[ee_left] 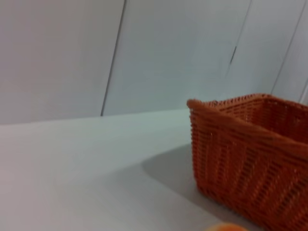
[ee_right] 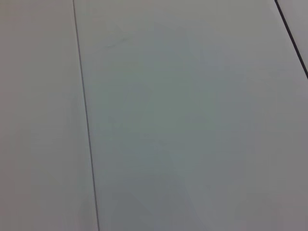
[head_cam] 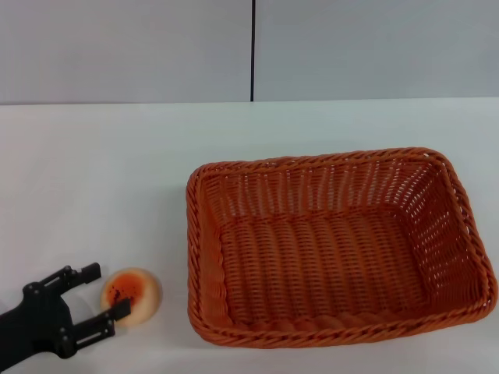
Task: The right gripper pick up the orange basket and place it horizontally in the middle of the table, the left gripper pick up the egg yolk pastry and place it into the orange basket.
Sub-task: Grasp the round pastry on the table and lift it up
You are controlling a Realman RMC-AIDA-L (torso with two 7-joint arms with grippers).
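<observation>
White surface carries everything, with a grey wall behind. At its near left sits the egg yolk pastry, a small pale bun with a speckled orange-red top, not yet lifted. Around it the left gripper has its jaws spread. To the right, the orange basket already lies lengthwise, empty. Basket placement looks done. No right gripper is visible.

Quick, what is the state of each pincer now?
Left pincer: open, at the egg yolk pastry, not holding it.
Right pincer: not in view.
</observation>
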